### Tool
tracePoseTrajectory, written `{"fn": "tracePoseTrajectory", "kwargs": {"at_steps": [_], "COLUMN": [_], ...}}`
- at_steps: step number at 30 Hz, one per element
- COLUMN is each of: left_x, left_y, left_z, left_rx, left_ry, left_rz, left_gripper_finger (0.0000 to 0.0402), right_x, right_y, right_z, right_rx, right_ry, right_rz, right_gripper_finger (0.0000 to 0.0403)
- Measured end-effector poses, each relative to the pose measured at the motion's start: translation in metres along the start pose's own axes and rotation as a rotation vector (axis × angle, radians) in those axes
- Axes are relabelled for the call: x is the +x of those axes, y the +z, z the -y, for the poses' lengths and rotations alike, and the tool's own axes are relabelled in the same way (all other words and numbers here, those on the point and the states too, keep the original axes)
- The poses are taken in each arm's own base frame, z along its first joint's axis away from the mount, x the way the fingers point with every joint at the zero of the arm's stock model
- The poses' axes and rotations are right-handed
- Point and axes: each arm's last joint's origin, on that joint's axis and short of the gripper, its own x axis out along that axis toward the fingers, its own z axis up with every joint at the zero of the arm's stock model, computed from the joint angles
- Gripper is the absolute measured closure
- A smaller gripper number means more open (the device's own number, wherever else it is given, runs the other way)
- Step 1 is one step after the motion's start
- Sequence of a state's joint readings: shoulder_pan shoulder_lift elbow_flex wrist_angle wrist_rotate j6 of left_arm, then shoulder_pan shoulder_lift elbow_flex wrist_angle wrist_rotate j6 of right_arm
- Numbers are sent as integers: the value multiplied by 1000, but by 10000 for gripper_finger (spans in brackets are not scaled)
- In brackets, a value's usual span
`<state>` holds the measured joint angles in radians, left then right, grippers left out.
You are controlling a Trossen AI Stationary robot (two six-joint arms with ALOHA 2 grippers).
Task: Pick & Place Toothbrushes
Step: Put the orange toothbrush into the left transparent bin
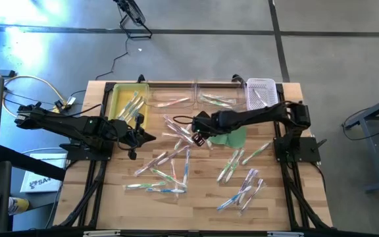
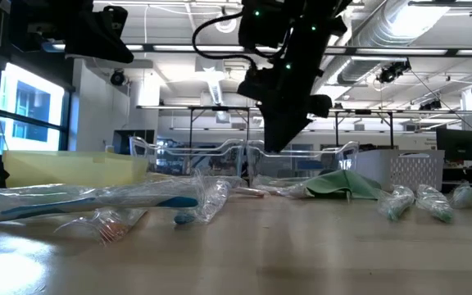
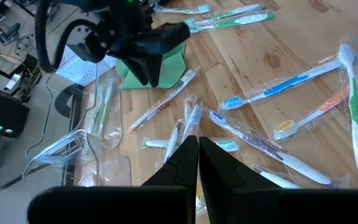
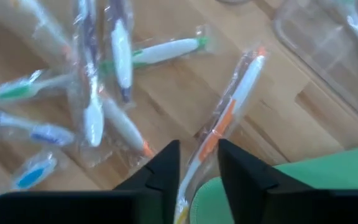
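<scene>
Many wrapped toothbrushes (image 1: 170,172) lie flat and scattered on the wooden table. My right gripper (image 4: 197,144) hangs open over the table's middle (image 1: 201,140), pointing steeply down. Its fingers stand on either side of the near end of an orange-and-white toothbrush (image 4: 238,99) that lies below them beside the green cloth (image 4: 291,180). In the low view this gripper (image 2: 275,147) is clear of the tabletop. My left gripper (image 3: 197,142) waits shut and empty above the table's left part (image 1: 139,137).
A yellow tray (image 1: 118,105) with a few toothbrushes, two clear trays (image 1: 171,100) (image 1: 217,99) and a white basket (image 1: 262,92) line the far edge. The green cloth (image 1: 234,137) lies flat just right of my right gripper. More toothbrushes (image 1: 245,187) lie near right.
</scene>
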<state>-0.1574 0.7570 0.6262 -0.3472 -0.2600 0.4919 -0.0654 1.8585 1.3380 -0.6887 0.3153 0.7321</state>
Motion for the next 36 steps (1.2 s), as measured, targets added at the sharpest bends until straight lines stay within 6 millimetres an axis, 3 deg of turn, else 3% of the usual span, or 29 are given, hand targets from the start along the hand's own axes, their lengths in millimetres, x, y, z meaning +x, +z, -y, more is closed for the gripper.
{"fn": "tracePoseTrajectory", "kwargs": {"at_steps": [7,19,36], "left_x": [0,0,0], "left_y": [0,0,0], "left_z": [0,0,0], "left_rx": [0,0,0], "left_ry": [0,0,0], "left_rz": [0,-1,-1], "left_gripper_finger": [392,392,392], "right_x": [6,48,66], "right_y": [0,-8,-16], "right_z": [0,-3,15], "right_rx": [83,77,180], "right_ry": [-27,-71,-60], "right_rz": [8,-64,-133], "right_gripper_finger": [236,255,256]}}
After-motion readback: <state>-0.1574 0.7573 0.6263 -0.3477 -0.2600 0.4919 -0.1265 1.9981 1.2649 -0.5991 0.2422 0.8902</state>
